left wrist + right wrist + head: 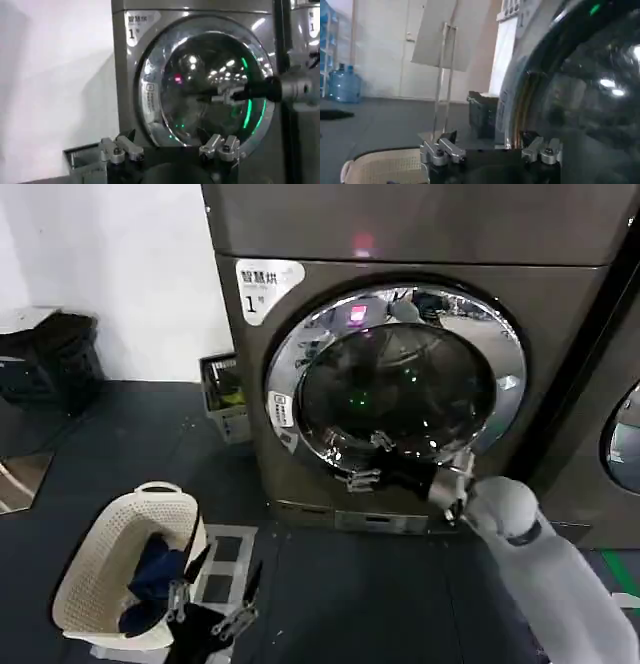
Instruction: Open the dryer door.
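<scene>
The dryer door point(300, 349) is a big round porthole with a wide chrome rim, dark glass and a small white sticker point(282, 410) on its left rim. It lies flat against the grey dryer front. My right gripper point(368, 460) hangs open in front of the door's lower glass, with nothing between its fingers. The left wrist view shows the right gripper point(222, 95) out before the dryer door point(150, 75). In the right wrist view the right gripper point(490, 150) sits close to the door's rim point(512, 107). My left gripper point(212, 609) waits low, open, beside the basket.
A cream laundry basket point(95, 559) holding dark clothes stands on the floor at the lower left. A neighbouring machine point(615, 434) stands to the right of the dryer. A small black crate point(222, 389) sits by the white wall. The dark floor before the dryer is bare.
</scene>
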Action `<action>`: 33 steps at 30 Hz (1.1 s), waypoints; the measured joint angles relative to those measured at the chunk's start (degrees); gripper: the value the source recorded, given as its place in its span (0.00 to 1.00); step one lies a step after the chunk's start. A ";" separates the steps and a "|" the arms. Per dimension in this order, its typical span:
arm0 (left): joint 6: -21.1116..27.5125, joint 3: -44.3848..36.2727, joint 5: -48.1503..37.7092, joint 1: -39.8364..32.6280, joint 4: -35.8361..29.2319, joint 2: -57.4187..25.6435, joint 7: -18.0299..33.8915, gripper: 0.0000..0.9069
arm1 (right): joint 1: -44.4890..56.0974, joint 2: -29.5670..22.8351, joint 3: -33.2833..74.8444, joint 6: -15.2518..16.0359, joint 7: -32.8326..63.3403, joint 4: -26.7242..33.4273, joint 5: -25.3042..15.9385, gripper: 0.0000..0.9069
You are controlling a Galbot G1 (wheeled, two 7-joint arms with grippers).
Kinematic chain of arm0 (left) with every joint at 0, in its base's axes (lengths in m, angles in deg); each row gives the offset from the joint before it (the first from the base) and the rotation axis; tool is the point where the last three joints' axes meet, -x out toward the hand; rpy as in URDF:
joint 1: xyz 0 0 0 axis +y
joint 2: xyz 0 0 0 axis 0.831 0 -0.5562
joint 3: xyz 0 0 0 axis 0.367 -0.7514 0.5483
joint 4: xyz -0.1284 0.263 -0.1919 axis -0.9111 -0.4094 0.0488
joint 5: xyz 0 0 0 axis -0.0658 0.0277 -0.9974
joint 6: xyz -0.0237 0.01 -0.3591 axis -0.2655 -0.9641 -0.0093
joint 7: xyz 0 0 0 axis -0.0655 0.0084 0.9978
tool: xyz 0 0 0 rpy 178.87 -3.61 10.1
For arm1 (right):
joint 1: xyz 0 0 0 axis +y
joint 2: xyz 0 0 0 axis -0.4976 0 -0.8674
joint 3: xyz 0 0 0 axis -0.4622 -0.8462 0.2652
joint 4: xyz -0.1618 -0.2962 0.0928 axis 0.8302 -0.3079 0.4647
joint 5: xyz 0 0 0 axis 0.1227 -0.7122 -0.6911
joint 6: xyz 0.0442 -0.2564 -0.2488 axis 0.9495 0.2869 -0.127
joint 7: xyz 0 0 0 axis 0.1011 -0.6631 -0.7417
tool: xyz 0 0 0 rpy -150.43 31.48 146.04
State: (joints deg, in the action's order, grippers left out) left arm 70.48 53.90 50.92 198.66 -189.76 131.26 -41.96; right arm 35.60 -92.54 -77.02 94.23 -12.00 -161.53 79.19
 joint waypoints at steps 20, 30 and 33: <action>3.13 -0.19 2.18 0.33 -1.80 1.46 0.03 1.00 | -8.34 -7.69 -7.31 -1.61 1.73 10.25 -4.04 1.00; 3.30 -0.30 2.05 0.36 -1.79 1.52 0.13 1.00 | -9.89 -9.70 -8.38 -1.57 1.34 12.62 -4.12 1.00; 3.51 -0.21 1.90 0.35 -1.89 1.44 0.44 1.00 | -9.89 -9.42 -8.04 -1.39 0.03 12.34 -3.85 1.00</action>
State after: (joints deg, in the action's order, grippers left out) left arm 73.99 53.68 52.82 199.02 -191.65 132.70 -41.52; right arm 25.71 -101.97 -85.07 92.85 -11.97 -149.19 75.34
